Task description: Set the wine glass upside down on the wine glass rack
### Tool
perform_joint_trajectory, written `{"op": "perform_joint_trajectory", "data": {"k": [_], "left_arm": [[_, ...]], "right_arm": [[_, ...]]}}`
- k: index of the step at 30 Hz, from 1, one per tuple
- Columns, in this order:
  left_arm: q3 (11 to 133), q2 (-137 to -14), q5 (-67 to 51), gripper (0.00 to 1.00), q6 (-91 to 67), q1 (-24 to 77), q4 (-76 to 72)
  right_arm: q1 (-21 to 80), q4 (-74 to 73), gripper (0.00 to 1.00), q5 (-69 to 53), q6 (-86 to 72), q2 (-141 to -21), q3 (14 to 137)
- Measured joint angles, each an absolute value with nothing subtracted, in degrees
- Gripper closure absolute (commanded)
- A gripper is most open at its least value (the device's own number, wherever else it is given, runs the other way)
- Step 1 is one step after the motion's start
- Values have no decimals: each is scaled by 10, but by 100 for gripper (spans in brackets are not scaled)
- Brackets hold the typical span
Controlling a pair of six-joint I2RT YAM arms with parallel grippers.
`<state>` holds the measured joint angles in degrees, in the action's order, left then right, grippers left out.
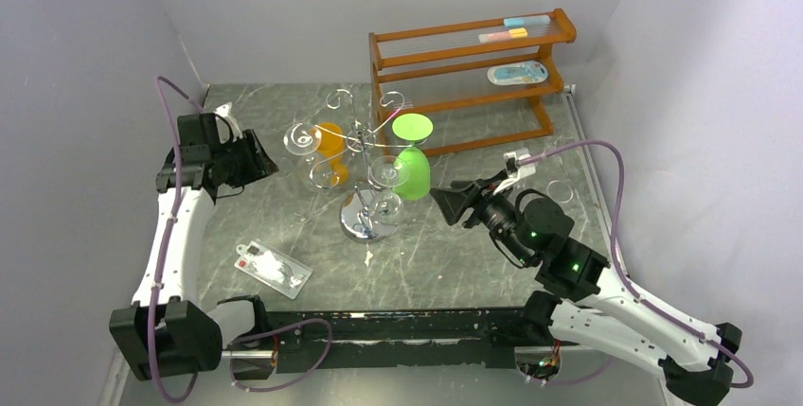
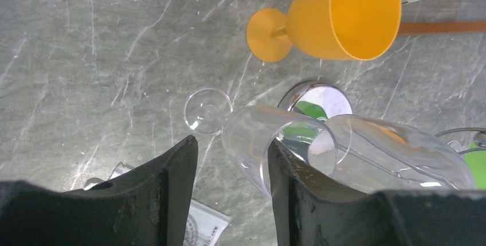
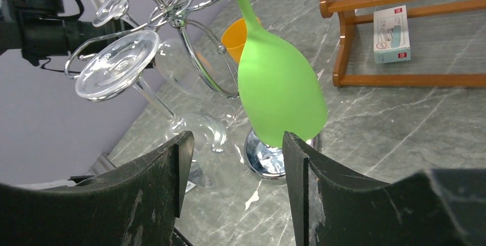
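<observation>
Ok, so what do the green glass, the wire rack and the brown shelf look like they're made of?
The green wine glass: opaque, matte, evenly coloured, so probably plastic.
The wine glass rack: polished chrome-look metal wire; its domed base mirrors the surroundings.
The brown shelf: apparently varnished wood, with a warm sheen.

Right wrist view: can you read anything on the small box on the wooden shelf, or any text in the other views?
No text is legible in any view.
Box on the wooden shelf: red mark and printed lines, too small to read.
Flat packet on the table: red label, too blurred to read.
</observation>
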<state>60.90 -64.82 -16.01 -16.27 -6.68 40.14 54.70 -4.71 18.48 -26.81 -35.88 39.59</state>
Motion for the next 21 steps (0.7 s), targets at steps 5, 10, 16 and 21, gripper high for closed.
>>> {"op": "perform_joint_trajectory", "data": {"k": [5, 10, 16, 21], "left_arm": [[609, -675, -156, 66, -156, -65, 402], [611, -680, -129, 95, -140, -60, 406], [615, -677, -77, 95, -127, -54, 418], [662, -676, -15, 95, -124, -54, 440]], "right_arm": [[547, -47, 39, 187, -270, -352, 396], [547, -47, 39, 189, -269, -354, 397], [547, -37, 39, 189, -256, -352, 412], [547, -33, 39, 193, -251, -353, 439]]}}
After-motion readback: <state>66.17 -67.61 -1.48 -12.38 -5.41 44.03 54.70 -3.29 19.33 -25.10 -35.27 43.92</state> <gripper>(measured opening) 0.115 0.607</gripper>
